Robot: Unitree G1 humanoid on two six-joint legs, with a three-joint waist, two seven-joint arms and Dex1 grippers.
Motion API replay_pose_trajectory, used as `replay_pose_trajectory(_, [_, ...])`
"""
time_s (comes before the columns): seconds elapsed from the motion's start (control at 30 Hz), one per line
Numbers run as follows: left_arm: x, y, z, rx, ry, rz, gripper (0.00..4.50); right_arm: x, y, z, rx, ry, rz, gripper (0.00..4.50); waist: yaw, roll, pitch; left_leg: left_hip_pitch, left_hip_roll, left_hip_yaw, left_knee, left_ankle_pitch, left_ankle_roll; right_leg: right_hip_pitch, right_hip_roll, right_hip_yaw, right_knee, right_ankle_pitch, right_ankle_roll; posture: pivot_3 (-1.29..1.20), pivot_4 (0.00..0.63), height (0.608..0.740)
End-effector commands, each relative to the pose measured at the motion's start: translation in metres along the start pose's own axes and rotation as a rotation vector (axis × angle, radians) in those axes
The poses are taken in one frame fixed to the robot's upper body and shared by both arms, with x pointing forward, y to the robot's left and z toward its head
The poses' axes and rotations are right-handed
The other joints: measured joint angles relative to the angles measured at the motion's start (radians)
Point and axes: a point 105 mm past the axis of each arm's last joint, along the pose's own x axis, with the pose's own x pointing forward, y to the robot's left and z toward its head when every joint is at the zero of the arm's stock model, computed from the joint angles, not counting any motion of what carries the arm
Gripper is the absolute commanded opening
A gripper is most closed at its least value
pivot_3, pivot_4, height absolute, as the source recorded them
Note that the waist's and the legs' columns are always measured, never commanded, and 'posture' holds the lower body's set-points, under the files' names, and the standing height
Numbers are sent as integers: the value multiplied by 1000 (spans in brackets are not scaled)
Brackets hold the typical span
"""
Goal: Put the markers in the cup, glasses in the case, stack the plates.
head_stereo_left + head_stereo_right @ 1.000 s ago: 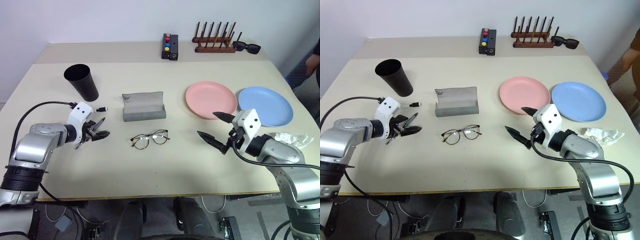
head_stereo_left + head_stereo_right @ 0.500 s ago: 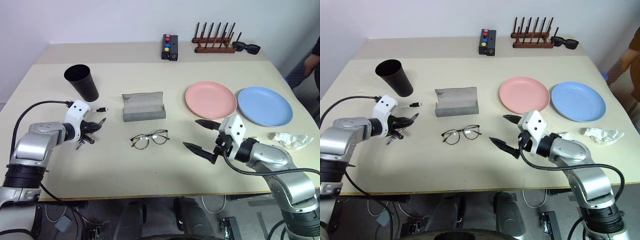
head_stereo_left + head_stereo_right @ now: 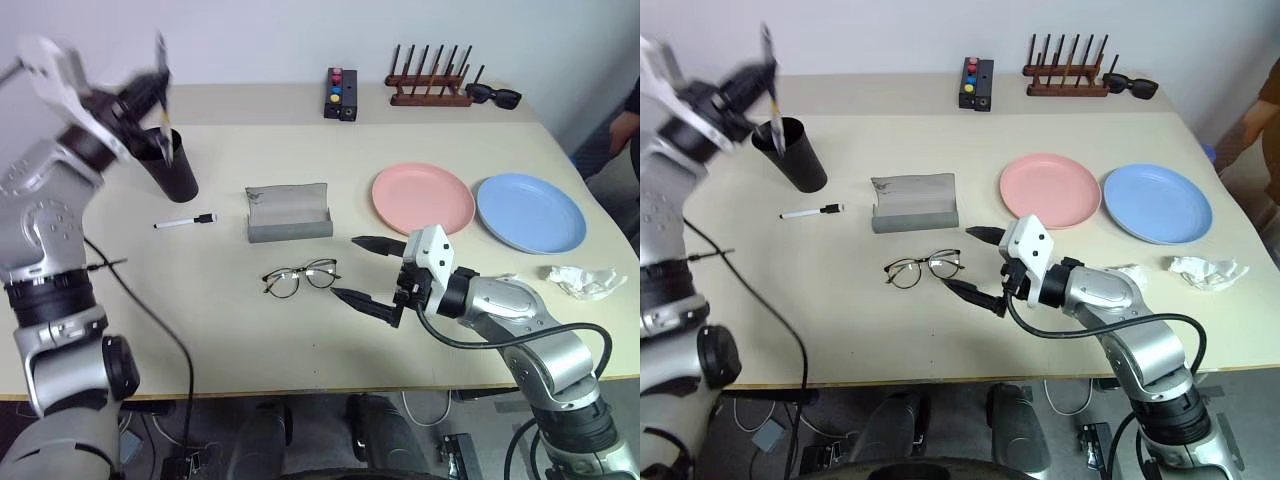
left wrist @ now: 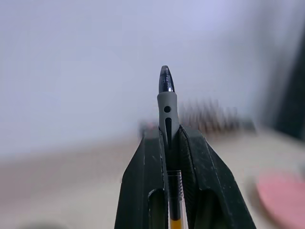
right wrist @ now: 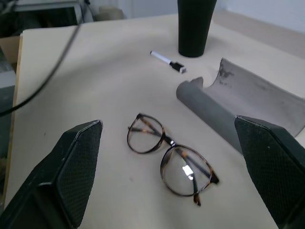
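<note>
— What sort of place is this?

— A robotics lab or test room, I'd say — a plain beige counter (image 3: 300,330) against a bare white wall (image 3: 260,40), with nothing homely about it.

— What gives it away?

— The things are laid out like test props: a small black button box (image 3: 341,94) with coloured buttons, a wooden peg rack (image 3: 430,80), black sunglasses (image 3: 493,95). Loose cables (image 3: 150,440) lie on the floor under the counter's front edge.

— Anyone around?

— A person (image 3: 1262,110) stands at the counter's far right edge, partly cut off.
</note>
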Motion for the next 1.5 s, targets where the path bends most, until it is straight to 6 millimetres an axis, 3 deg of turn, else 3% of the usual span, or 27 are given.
replay_pose_trajectory(0.03, [17,18,3,174,-38,125,47,7,2,12,-31,-50,20,4500,0,0,0,0,0,0,0,0,0,0,0,0,0,0,0,0,150,735])
replay_pose_trajectory(0.1, [29,23,-9,284,-14,177,47,10,3,14,-34,-60,29,4500,4,0,0,0,-1,0,0,0,0,0,1,0,1,0,0,0,150,735])
replay_pose_trajectory(0.23, [34,35,-26,361,-27,252,47,12,4,16,-32,-68,24,4500,6,0,0,-1,-2,0,1,0,0,0,-1,0,0,1,1,0,150,735])
replay_pose_trajectory(0.4, [35,37,-44,374,-35,272,47,11,8,14,-23,-65,20,4500,5,0,0,-5,-3,-1,1,-1,1,-4,-2,0,0,1,2,0,150,735])
replay_pose_trajectory(0.53, [32,45,-51,361,-26,327,47,9,10,13,-15,-62,10,4500,4,0,0,-18,-4,-1,6,-1,1,-16,-2,0,5,2,3,0,150,735])
replay_pose_trajectory(0.9, [19,55,-73,315,28,371,47,8,10,12,-13,-59,3,4500,4,-1,0,-17,-6,-2,10,-1,1,-17,-2,0,12,2,3,0,150,735])
replay_pose_trajectory(0.93, [18,55,-74,313,31,375,897,8,10,12,-14,-59,4,4500,4,-1,0,-17,-6,-2,10,-1,1,-17,-2,0,12,2,3,0,150,735])
replay_pose_trajectory(1.13, [14,59,-76,315,36,404,3740,9,10,13,-18,-59,12,4500,4,-1,0,-16,-6,-2,10,-1,1,-17,-2,0,13,2,3,0,150,735])
replay_pose_trajectory(1.5, [13,57,-71,292,0,375,3740,8,11,13,-24,-54,22,4500,2,-1,0,-16,-6,-2,10,-1,1,-17,-2,0,13,2,3,0,150,735])
